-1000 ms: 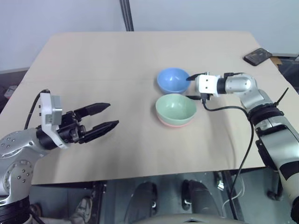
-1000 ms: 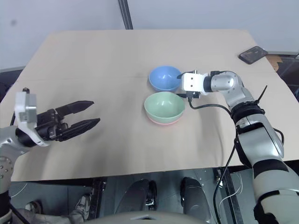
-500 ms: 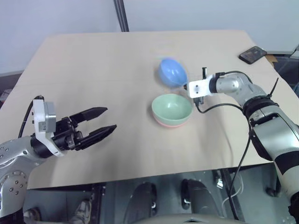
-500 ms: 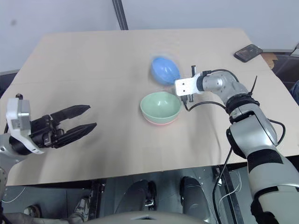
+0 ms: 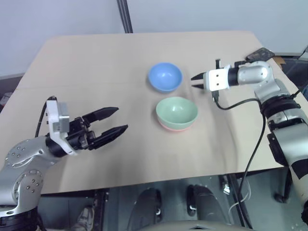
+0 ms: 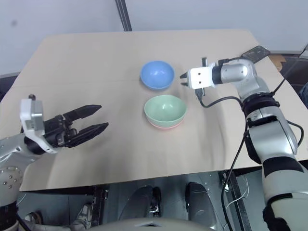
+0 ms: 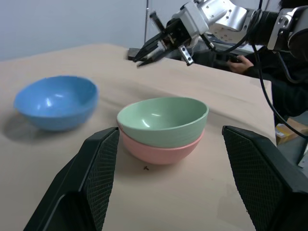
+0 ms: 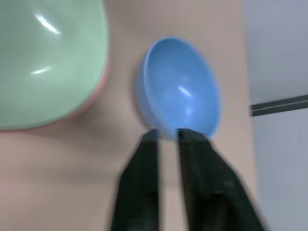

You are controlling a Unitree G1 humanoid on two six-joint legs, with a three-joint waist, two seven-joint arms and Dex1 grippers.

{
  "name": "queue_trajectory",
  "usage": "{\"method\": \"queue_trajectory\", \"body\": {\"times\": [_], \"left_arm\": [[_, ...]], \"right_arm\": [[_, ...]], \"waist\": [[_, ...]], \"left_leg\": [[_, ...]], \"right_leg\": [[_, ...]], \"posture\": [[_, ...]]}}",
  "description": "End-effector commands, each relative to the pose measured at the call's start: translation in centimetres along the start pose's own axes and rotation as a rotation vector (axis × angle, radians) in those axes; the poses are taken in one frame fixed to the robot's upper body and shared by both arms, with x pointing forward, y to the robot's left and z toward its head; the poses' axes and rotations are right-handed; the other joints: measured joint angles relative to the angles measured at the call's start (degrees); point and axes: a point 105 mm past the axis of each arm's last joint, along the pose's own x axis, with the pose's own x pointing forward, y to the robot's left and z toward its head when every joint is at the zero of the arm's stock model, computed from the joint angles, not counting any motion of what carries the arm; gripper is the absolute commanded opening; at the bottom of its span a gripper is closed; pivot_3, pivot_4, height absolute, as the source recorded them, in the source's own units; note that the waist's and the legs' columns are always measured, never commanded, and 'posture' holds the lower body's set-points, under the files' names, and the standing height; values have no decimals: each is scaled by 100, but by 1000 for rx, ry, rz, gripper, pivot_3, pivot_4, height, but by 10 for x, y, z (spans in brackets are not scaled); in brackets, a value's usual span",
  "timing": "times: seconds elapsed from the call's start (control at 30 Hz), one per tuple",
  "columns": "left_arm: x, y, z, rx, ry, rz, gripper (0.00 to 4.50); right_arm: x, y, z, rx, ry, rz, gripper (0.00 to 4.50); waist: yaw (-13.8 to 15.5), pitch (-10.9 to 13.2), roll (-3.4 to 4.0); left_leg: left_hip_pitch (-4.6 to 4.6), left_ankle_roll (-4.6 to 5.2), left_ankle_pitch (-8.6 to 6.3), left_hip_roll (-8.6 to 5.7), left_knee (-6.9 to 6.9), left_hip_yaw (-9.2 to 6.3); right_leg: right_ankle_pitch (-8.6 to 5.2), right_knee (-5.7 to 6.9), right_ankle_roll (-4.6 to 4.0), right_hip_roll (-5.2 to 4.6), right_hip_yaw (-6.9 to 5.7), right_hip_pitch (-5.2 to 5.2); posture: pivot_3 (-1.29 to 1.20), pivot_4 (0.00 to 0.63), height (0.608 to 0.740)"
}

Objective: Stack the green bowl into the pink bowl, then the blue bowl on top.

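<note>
Tan table (image 5: 96, 62) ran corner to corner, surface plain. Dark phone (image 5: 260, 54) lay flat near its 2 o'clock corner. Black pole (image 5: 123, 16) stood upright behind the 12 o'clock edge. A person's hand (image 7: 239, 62) rested by the table's edge.

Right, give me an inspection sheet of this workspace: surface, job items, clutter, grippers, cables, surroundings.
Surface: tan table, flat.
Job's things: green bowl nested in the pink bowl, only the pink rim showing beneath. Blue bowl upright on the table behind the stack, apart from it, not yet stacked.
Clutter: dark phone at the far right corner.
Grippers: left gripper open, empty, off to the left of the bowls. Right gripper beside the blue bowl, fingers slightly apart, holding nothing, a gap to the bowl.
Cables: black cable hanging from the right arm across the table edge.
Surroundings: dark pole behind the table; pale wall.
</note>
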Motion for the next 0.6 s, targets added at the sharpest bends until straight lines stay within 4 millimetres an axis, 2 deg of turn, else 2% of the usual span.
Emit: {"method": "queue_trajectory", "body": {"times": [0.03,0.1,0.4,0.6], "left_arm": [[1,3,8,47,-20,-3,3632],[1,4,8,51,-21,2,3632],[-8,0,10,57,-11,44,3632],[-11,-6,11,57,-10,72,3632]], "right_arm": [[4,-19,6,-53,4,-127,2499],[15,-18,4,-58,26,-154,3387],[56,-10,1,-212,144,-195,3387],[73,-10,3,-251,186,-228,3387]], "waist": [[-6,1,1],[-8,0,1],[-16,1,1],[-8,0,1]], "left_leg": [[-4,0,0,0,0,2],[-5,0,0,0,-2,5],[-7,-1,0,-1,-9,17],[-8,-2,1,-1,-11,17]], "right_leg": [[0,2,0,0,3,-5],[0,4,0,0,6,-11],[0,6,0,0,19,-23],[-1,6,-1,-1,21,-24]], "posture": [[0,150,740],[0,150,740],[0,150,740],[0,150,740]]}}
